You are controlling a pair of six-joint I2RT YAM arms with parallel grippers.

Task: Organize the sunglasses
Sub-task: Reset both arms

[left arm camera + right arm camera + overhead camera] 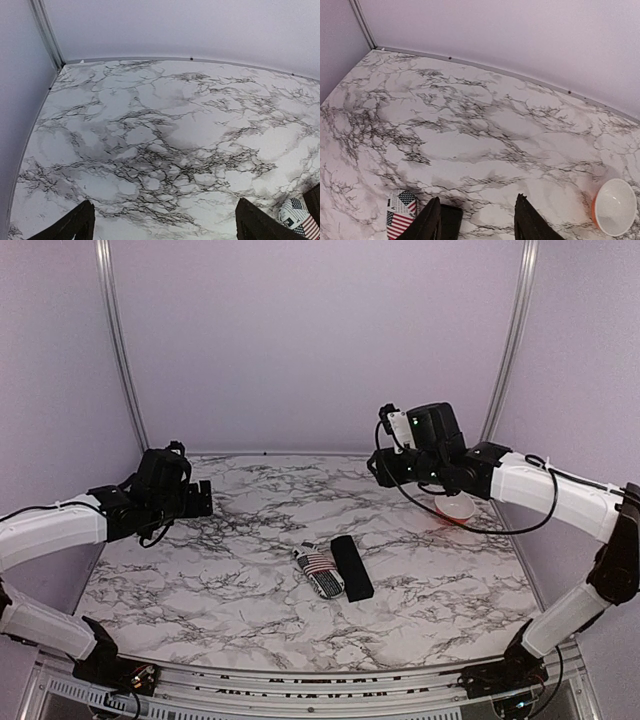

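No sunglasses show in any view. A stars-and-stripes case [320, 572] and a black oblong case [351, 566] lie side by side, both closed, in the middle of the marble table [220, 580]. My left gripper [200, 498] hovers over the left side, open wide, with only bare marble between its fingers [164, 204]. The patterned case [297, 217] peeks in at its lower right. My right gripper [385, 468] hangs high over the back right, open and empty [478, 197]. Below it are the patterned case [400, 212] and the black case [451, 217].
A small bowl [455, 508], orange outside and white inside, stands on the right of the table under the right arm; it looks empty [615, 207]. Lilac walls close the table at the back and on both sides.
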